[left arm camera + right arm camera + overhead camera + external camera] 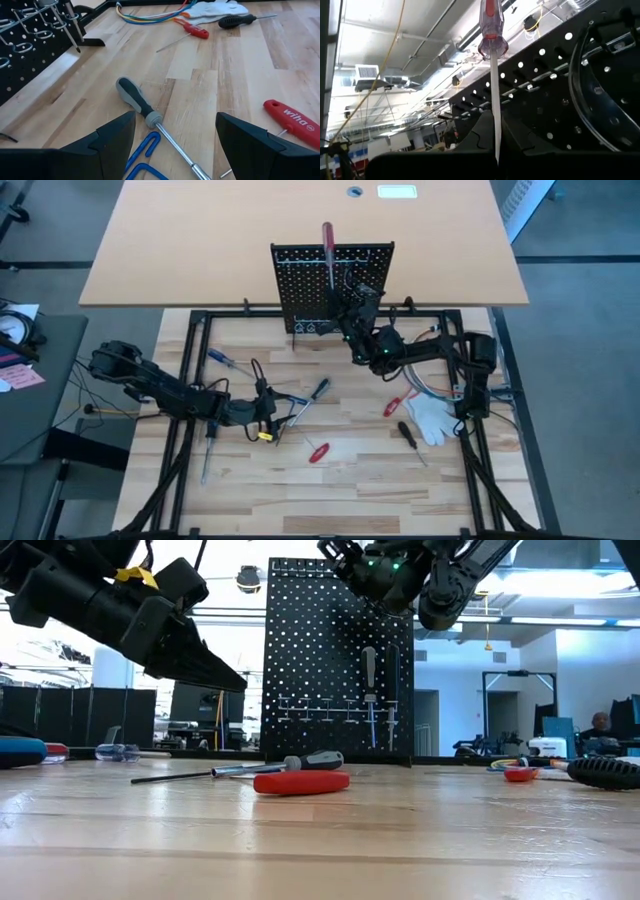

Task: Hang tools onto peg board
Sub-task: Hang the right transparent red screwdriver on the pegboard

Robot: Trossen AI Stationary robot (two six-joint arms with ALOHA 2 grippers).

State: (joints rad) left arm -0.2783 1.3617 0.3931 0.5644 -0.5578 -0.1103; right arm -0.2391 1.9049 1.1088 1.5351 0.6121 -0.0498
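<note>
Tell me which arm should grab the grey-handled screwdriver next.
Left, probably. The left gripper hangs open right over the grey-handled screwdriver, while the right gripper is shut on a red-handled screwdriver at the peg board.

Robotics lab/workshop: exposed ceiling ducts (395, 80) w/ strip lights, black frame rig (190, 380) round wood bench (360, 470), person at desk (598, 725) in bkgd.

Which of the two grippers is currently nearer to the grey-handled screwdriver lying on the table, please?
The left. The open left gripper hovers right over the grey-handled screwdriver, which lies on the table below its fingers. The right gripper is up at the peg board, shut on a red-handled screwdriver.
</note>
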